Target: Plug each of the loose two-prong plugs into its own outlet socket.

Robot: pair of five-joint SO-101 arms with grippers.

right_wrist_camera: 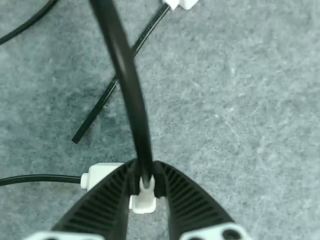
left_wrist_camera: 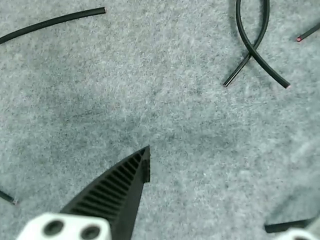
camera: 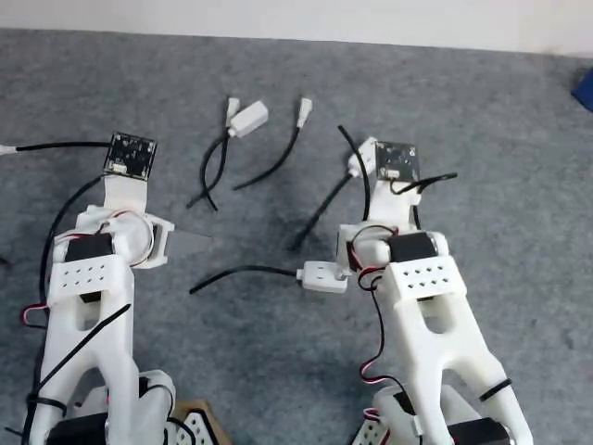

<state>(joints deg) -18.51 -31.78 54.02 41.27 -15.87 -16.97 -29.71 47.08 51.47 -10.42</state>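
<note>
Two-prong plug (right_wrist_camera: 144, 202) is sitting clamped in the right gripper (right_wrist_camera: 145, 176), just beside the outlet socket (camera: 322, 276) at its 3 o'clock (probably lining up prongs for insertion). Left gripper (left_wrist_camera: 207, 192) is hanging spread apart, idle, toward 9 o'clock.

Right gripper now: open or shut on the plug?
Shut on the plug: the right gripper's fingers pinch its white body from both sides, beside the socket.

Plug (right_wrist_camera: 144, 202) in right hand (right_wrist_camera: 145, 170), beside socket (right_wrist_camera: 99, 176)
</note>
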